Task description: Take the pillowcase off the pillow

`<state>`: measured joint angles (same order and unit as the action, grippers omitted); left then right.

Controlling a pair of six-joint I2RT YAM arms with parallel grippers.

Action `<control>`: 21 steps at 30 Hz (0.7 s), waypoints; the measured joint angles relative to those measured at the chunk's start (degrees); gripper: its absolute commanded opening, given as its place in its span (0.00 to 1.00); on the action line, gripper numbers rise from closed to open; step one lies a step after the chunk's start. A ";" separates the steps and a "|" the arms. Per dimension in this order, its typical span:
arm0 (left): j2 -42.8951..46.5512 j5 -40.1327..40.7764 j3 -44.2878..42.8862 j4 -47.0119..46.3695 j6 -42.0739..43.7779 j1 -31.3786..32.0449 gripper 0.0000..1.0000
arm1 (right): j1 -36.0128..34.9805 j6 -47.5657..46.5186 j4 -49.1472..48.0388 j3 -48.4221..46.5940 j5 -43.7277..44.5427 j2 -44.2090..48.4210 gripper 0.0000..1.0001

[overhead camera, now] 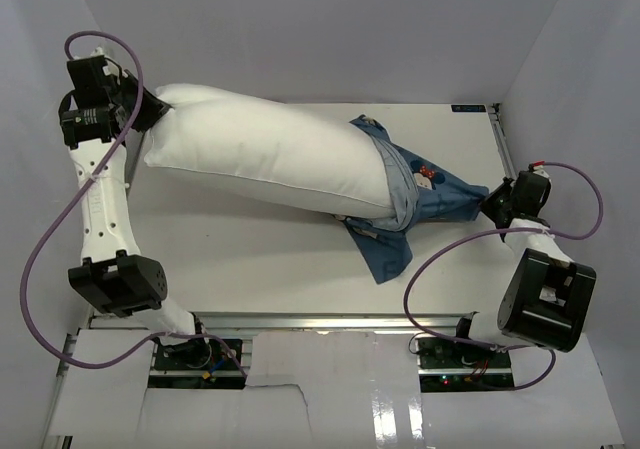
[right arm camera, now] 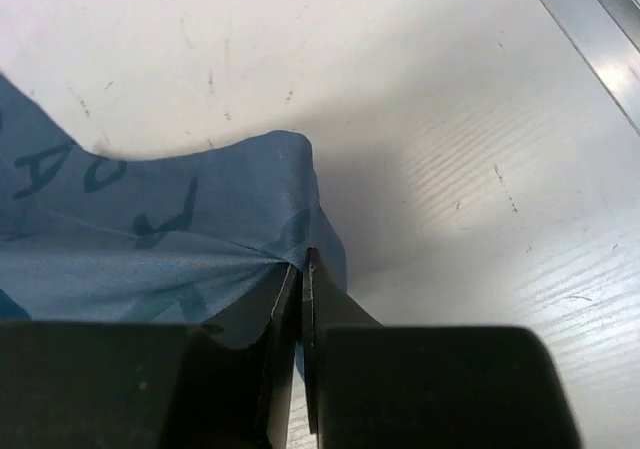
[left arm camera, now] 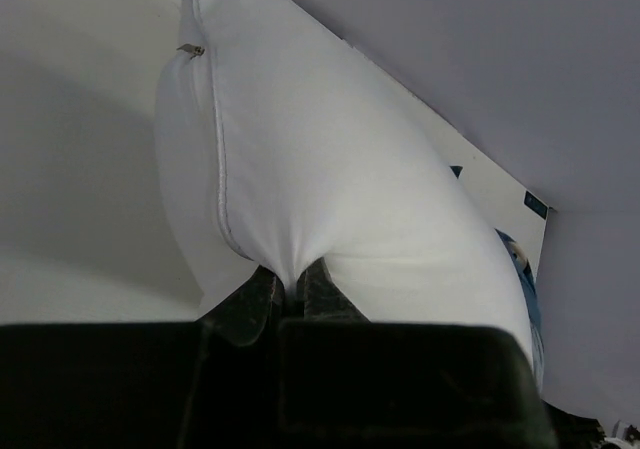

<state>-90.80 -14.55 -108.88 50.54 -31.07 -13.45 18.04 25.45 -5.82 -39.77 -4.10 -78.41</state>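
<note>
The left end effector (overhead camera: pixel 150 110) (left arm camera: pixel 291 285) is closed tight on a pinch of the pillow (overhead camera: pixel 260 154) (left arm camera: pixel 330 189). Smooth white cloth puckers into a small peak between its two dark fingers. From that grip the pillow runs away, plump and rounded. A raised piped seam (left arm camera: pixel 219 169) curves down its side, and a small metal zipper pull (left arm camera: pixel 190 49) sits at its far corner.

The right end effector (overhead camera: pixel 492 201) (right arm camera: pixel 302 265) is also clamped nearly flat, with a folded corner of the pillowcase (overhead camera: pixel 425 197) (right arm camera: pixel 150 239) caught between its fingers. The thin blue weave has a slight sheen and faint dark letters. It is pulled taut into creases that fan out from the grip.

Between the two end effectors, most of the pillow lies bare. The pillowcase is bunched in a crumpled band round the pillow end nearest the right end effector, with a loose flap spread on the white bench (overhead camera: pixel 250 259) (right arm camera: pixel 450 119). The bench surface is matte, finely ribbed and scuffed. A metal rail (right arm camera: pixel 590 19) runs along its edge beyond the right end effector.
</note>
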 measured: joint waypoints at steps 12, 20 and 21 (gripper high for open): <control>-6.69 -0.15 -6.56 5.31 -0.11 -1.90 0.00 | 0.70 1.42 4.28 -4.04 8.35 -1.01 0.08; -9.57 0.66 -12.59 7.23 0.09 -7.78 0.00 | 0.79 1.36 5.42 -5.90 15.37 -0.09 0.08; -9.51 0.96 -13.29 7.02 0.15 -8.72 0.00 | 0.98 1.33 5.57 -5.90 16.94 0.22 0.08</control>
<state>-100.31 -13.58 -122.17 57.56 -30.92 -22.17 19.03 26.79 -0.25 -45.67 12.84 -78.19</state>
